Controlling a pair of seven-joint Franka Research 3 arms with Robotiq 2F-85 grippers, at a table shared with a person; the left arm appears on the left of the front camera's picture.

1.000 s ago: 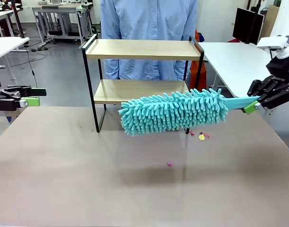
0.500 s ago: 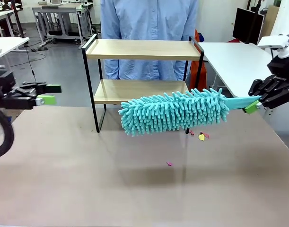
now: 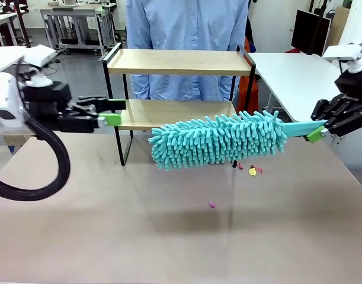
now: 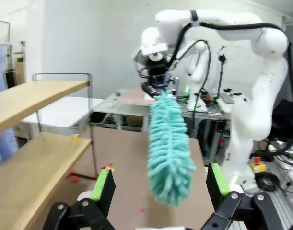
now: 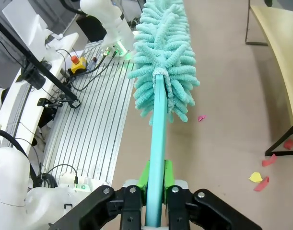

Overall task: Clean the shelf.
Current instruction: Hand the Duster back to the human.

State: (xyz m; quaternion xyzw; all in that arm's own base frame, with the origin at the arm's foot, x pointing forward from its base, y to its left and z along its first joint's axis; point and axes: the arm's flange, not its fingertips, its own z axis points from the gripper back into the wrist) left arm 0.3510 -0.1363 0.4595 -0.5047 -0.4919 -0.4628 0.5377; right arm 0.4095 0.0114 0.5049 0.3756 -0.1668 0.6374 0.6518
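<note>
The shelf (image 3: 178, 61) stands at the far middle of the table, two light wooden boards in a black frame. A fluffy teal duster (image 3: 219, 141) hangs level in front of its lower board, clear of the tabletop. My right gripper (image 3: 316, 133) is shut on the duster's teal handle (image 5: 158, 143), seen clamped between the green pads of the right gripper (image 5: 156, 175). My left gripper (image 3: 114, 111) stands open beside the shelf's left frame, level with the lower board. In the left wrist view the left gripper (image 4: 160, 177) holds nothing, with the shelf (image 4: 36, 167) to the left and the duster (image 4: 168, 148) ahead.
Small paper scraps lie on the table: a pink one (image 3: 212, 205) near the middle, yellow (image 3: 252, 171) and pink ones by the shelf's right leg. A person (image 3: 186, 23) in a blue shirt stands behind the shelf. A white table (image 3: 293, 77) stands at the right.
My left arm has swung in from the far left to the shelf's left side, gripper still open. The right arm and duster have not moved.
</note>
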